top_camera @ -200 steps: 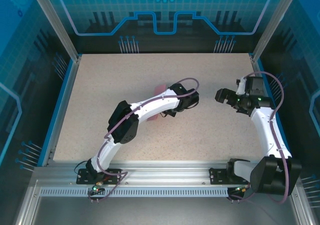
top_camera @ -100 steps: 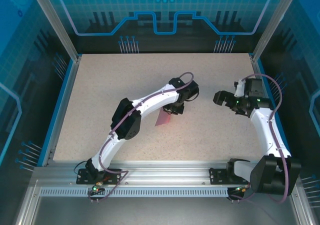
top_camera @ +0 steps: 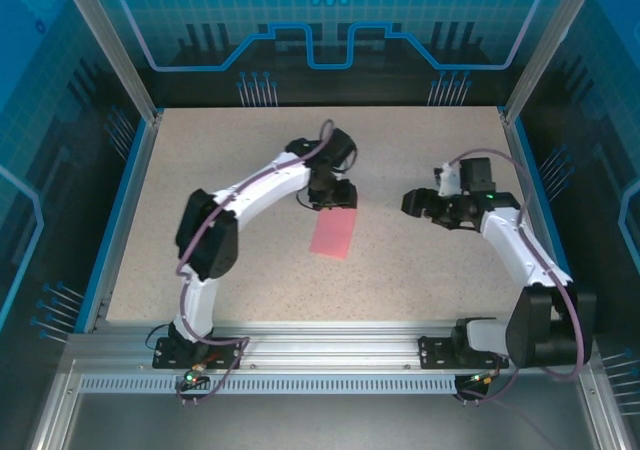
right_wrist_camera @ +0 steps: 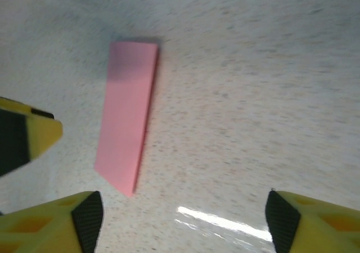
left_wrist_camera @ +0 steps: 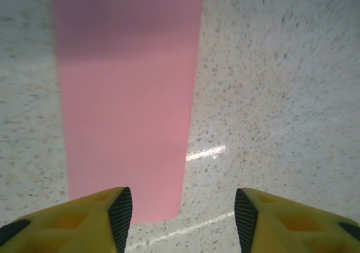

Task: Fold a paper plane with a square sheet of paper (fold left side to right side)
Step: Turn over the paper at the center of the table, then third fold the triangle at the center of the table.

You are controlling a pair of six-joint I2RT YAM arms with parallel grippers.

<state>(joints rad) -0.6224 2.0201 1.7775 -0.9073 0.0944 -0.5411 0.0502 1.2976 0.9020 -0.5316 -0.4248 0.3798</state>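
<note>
The left gripper (top_camera: 333,198) hung at the far end of the square sheet of paper (top_camera: 335,235). Its yellow fingers (left_wrist_camera: 84,219) were spread apart and held nothing, and in the left wrist view one fingertip overlapped the paper's near corner. The paper, a narrow salmon-pink rectangle, lay flat on the speckled tabletop (top_camera: 200,220). To the right of the paper and clear of it, the right gripper (top_camera: 413,205) faced the sheet, its jaws wide apart and empty.
</note>
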